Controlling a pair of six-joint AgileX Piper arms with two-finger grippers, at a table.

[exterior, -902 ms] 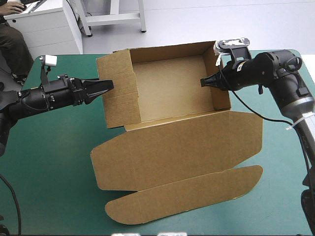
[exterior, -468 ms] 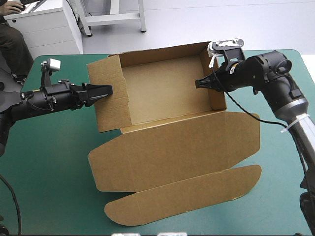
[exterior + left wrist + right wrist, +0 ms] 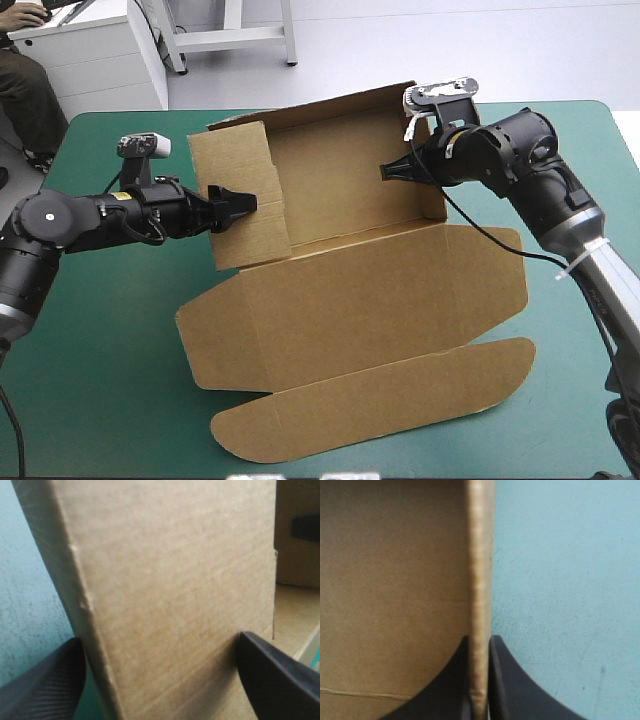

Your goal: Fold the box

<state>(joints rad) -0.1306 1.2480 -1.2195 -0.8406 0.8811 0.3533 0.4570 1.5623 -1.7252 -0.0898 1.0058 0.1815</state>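
Observation:
The brown box (image 3: 340, 180) stands on the teal-green cover as an open tray with its walls raised. Its lid (image 3: 380, 300) lies flat toward the front, ending in a rounded tuck flap (image 3: 380, 410). My left gripper (image 3: 238, 203) is open at the left wall (image 3: 245, 200). In the left wrist view that wall (image 3: 175, 605) fills the gap between the spread fingers of the left gripper (image 3: 159, 639). My right gripper (image 3: 392, 170) is shut on the top edge of the right wall (image 3: 432, 170). The right wrist view shows the right gripper (image 3: 480, 680) pinching the board's edge (image 3: 480, 580).
The box's back wall (image 3: 330, 105) stands close to the table's far edge. Bare teal-green cover (image 3: 100, 350) lies at the front left, with more at the right (image 3: 570, 400) beyond the lid.
The box has shifted left and turned a little. My left gripper has moved in to the left wall. My right gripper, still pinching the right wall, has moved left.

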